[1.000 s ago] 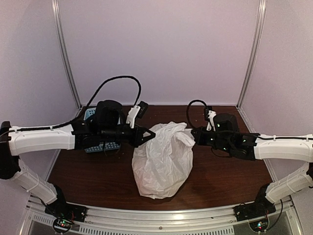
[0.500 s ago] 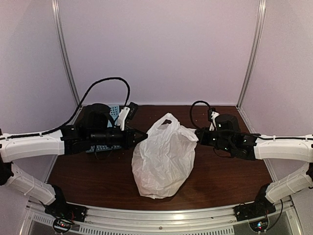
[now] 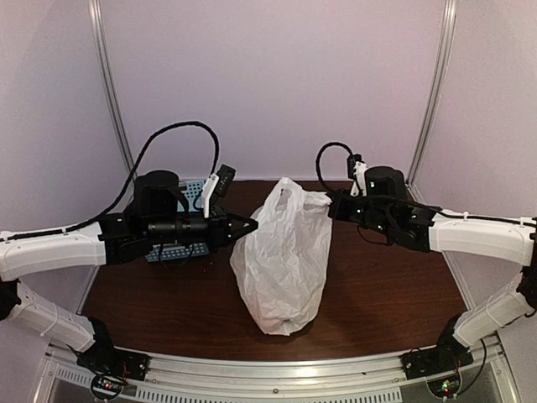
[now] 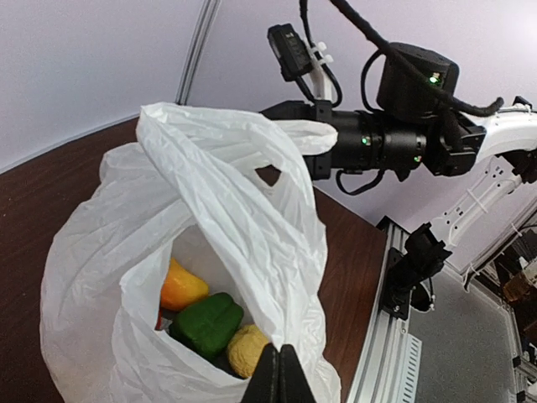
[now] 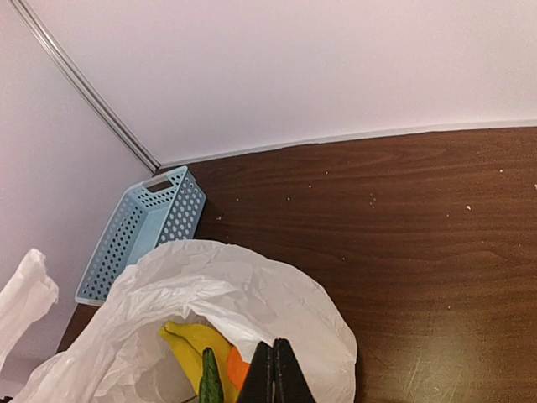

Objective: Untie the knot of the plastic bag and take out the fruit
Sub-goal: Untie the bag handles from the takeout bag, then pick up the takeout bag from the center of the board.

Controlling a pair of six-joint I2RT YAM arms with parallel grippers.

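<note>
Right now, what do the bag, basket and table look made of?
Bag: thin white plastic film, going by its crinkles and soft translucent folds. Basket: pale blue rigid plastic, probably moulded, with rows of holes. Table: dark brown wood grain with a slight sheen; solid wood or laminate, I cannot tell.

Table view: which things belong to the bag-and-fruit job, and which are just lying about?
Job in hand: plastic bag; fruit inside it; left gripper and right gripper, both shut on the bag's top edge.
Lying about: blue basket.
</note>
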